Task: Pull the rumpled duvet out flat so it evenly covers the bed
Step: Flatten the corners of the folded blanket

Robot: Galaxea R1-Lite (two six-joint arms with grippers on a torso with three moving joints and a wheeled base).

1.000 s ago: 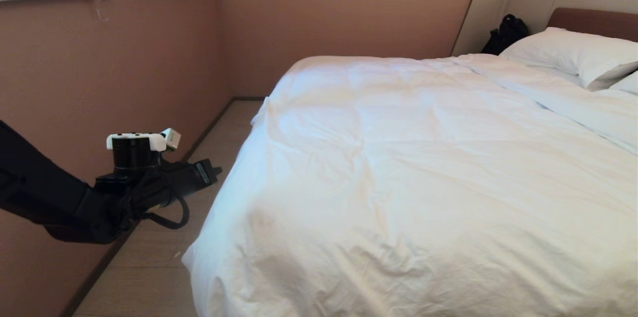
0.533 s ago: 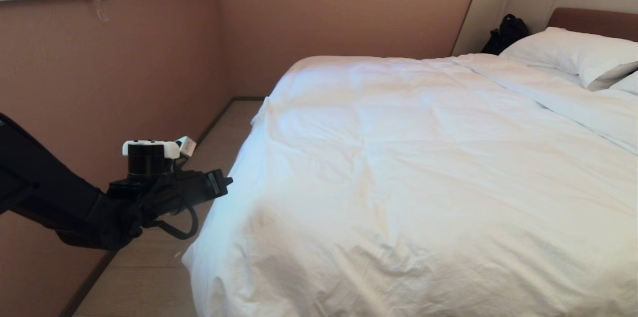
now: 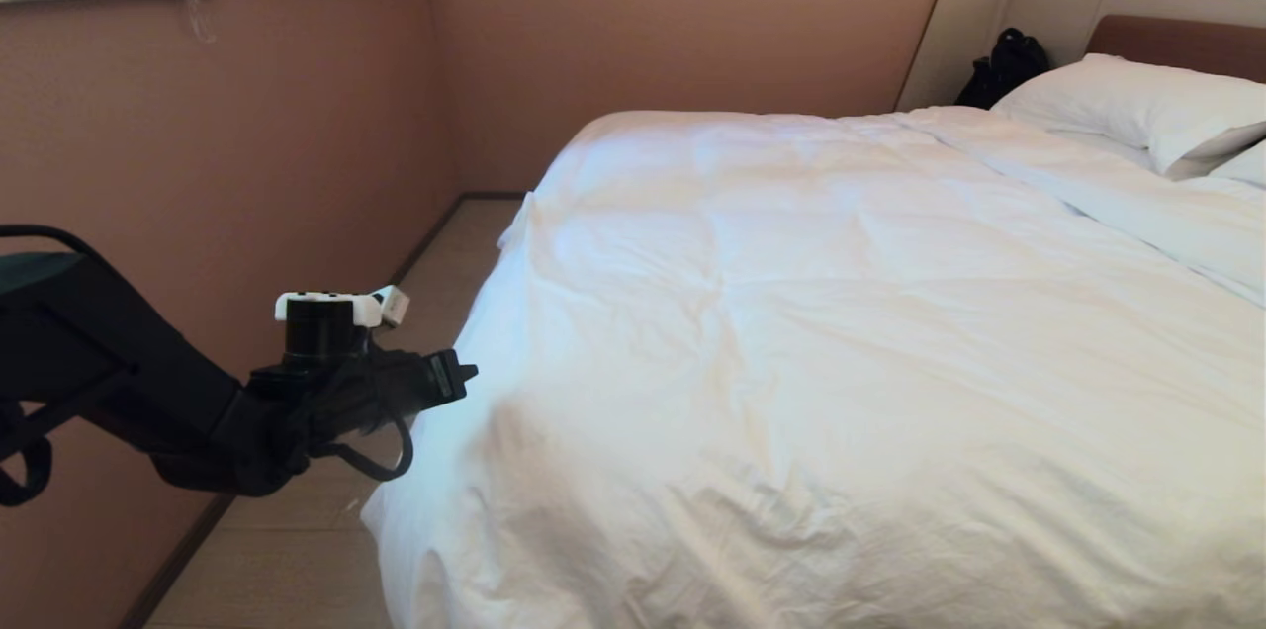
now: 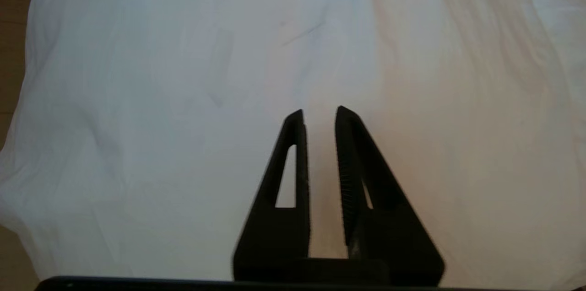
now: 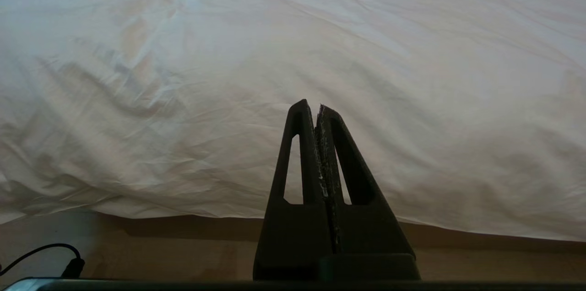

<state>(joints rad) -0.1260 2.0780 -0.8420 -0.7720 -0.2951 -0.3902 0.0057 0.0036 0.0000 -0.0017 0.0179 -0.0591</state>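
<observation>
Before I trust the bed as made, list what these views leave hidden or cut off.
- The bed: mattress and base lie under the duvet; only the headboard shows.
- Duvet's near and right edges: cut off by the head view's frame.
- Second pillow: cut by the right edge.
- Dark object by the headboard: too small to identify.
- Left gripper: slightly open over the duvet; contact unclear.
- Right gripper: outside the head view.

One duvet [image 3: 841,342], two pillows [image 3: 1137,110] at the bed's [image 3: 1177,41] headboard end (second barely visible), one black bag [image 3: 1004,65] beside them, two grippers [image 4: 320,112].
</observation>
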